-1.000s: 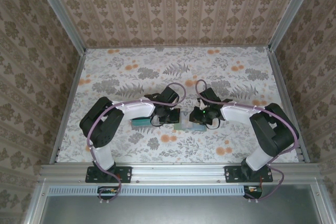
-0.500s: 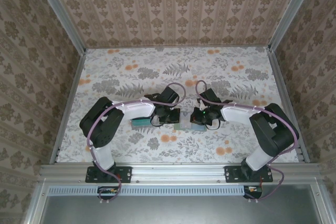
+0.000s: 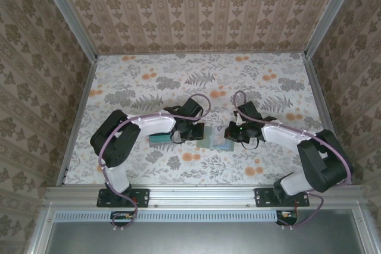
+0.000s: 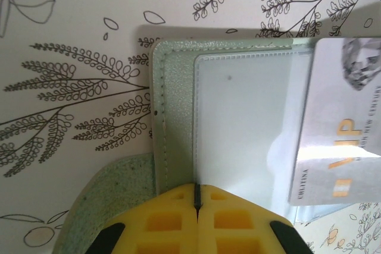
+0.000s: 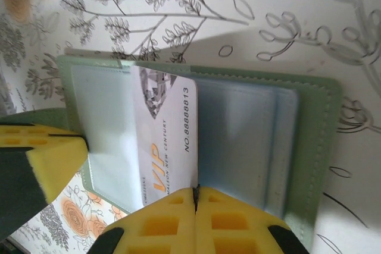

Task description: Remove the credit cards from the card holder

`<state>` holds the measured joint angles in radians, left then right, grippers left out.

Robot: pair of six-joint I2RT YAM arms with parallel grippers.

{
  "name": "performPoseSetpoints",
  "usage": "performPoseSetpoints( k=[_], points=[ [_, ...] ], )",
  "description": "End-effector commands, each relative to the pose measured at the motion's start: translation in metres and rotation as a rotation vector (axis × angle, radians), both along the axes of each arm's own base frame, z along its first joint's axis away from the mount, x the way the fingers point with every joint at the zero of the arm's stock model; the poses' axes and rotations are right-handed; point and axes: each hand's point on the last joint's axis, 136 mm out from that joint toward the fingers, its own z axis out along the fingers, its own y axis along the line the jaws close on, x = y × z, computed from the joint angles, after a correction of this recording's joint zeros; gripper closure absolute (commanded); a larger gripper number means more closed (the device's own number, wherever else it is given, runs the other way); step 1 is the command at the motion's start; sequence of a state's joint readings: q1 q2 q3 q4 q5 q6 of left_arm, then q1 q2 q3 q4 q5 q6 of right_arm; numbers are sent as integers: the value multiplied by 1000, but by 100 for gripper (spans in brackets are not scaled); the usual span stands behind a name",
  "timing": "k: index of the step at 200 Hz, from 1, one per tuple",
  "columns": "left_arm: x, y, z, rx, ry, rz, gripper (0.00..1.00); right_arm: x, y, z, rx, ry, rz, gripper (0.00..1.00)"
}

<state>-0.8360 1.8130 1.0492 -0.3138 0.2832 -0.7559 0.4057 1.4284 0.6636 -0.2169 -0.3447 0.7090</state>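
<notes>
Your right arm (image 3: 283, 133) has swung out toward 3 o'clock | right end effector (image 5: 195, 196) pinched shut on the VIP credit card (image 5: 166, 138), out on top of the card holder (image 5: 315, 141) | left end effector (image 4: 195, 193) closed tight, tips on the holder's 9 o'clock panel | holder lies open, mid-worktop (image 3: 178, 75)

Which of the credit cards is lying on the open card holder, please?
The white VIP card, lying across the open card holder; a teal box sits apart, beside the left arm.

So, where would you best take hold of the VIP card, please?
Probably by the bare printed half of the VIP card, coming in from the middle of the card holder: that half lies flat outside the clear pocket, and the rest is out too, on top of it.
</notes>
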Motion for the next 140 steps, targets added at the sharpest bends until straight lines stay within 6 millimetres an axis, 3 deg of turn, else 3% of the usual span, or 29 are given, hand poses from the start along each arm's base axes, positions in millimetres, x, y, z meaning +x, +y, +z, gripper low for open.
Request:
performPoseSetpoints(
  k=[1,51,97,116,140],
  points=[
    [-9,19,-10,81,40,13,100,-8,-13,8,-37,-12,7,100],
    [-4,15,2,63,19,12,100,-12,-18,42,-48,-114,59,100],
    [12,15,46,31,-93,47,100,-8,-9,89,-24,-272,177,100],
    [20,23,69,25,-155,82,93,-7,0,108,-16,-333,246,100],
    [27,44,98,29,-231,153,76,-3,10,128,-32,-404,327,100]
  ],
)
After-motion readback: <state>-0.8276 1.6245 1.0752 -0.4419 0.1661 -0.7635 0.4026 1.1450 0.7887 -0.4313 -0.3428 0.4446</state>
